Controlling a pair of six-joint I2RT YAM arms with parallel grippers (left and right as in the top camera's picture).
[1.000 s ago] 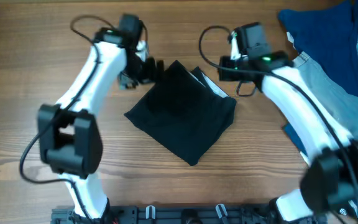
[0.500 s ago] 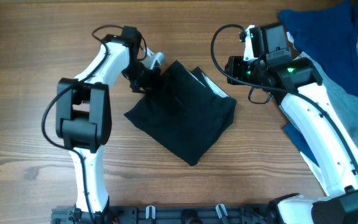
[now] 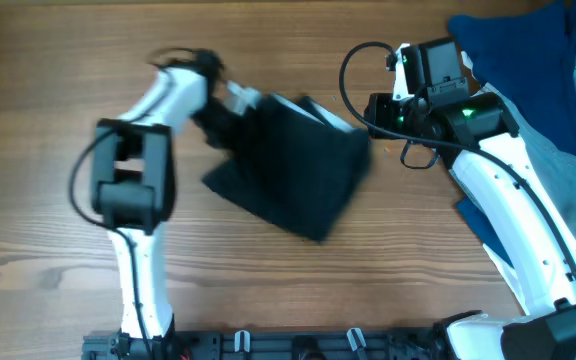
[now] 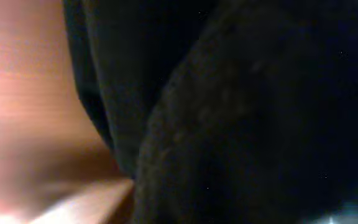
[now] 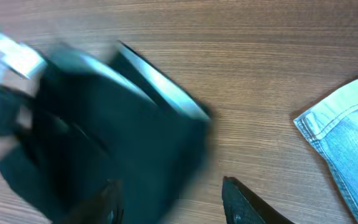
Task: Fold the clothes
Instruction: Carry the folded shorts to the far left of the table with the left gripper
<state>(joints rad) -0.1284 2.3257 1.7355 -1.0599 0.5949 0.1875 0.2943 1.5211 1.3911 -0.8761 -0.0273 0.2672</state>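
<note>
While the shorts [image 3: 288, 170] lie in a compact bundle, left gripper [image 3: 230, 108] is at a corner, grip unreadable; right gripper [image 5: 170, 190] hangs released. Nearly folded, I'd say, maybe one tidy-up left.

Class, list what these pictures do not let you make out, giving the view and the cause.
- Left gripper, how its jaws stand: overhead, motion blur; left wrist, black shorts fill the frame.
- Shorts' outline: right wrist, motion blur.
- Denim garment, full extent: cut by the right edge, right wrist and overhead.
</note>
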